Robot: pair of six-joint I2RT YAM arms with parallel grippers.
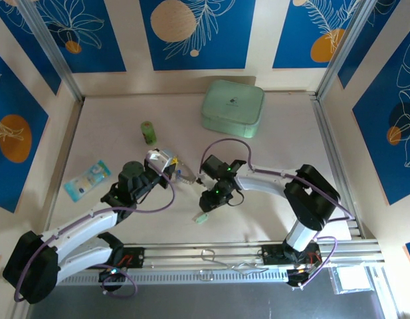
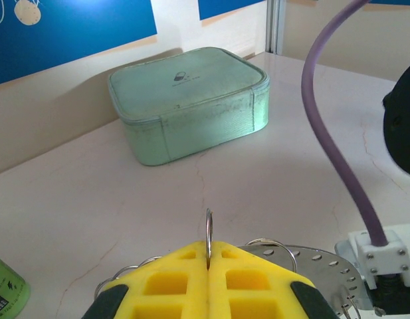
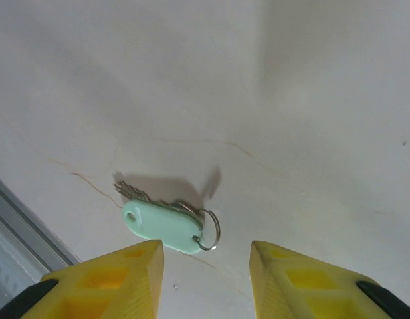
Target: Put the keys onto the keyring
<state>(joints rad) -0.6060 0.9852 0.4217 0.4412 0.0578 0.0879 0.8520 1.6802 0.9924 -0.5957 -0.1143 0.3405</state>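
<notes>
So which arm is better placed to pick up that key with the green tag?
The right. The right gripper hangs open over the tagged key on the table, while the left gripper is shut on the keyring.

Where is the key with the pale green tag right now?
The key lies flat on the table, just ahead of the open right gripper, close to the front rail.

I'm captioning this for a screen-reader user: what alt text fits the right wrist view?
The right gripper, yellow fingers open, hangs above a small bunch of keys lying on a pale table. The keys share a small split ring with a mint-green oval tag; a metal rail crosses the lower left corner.
</notes>
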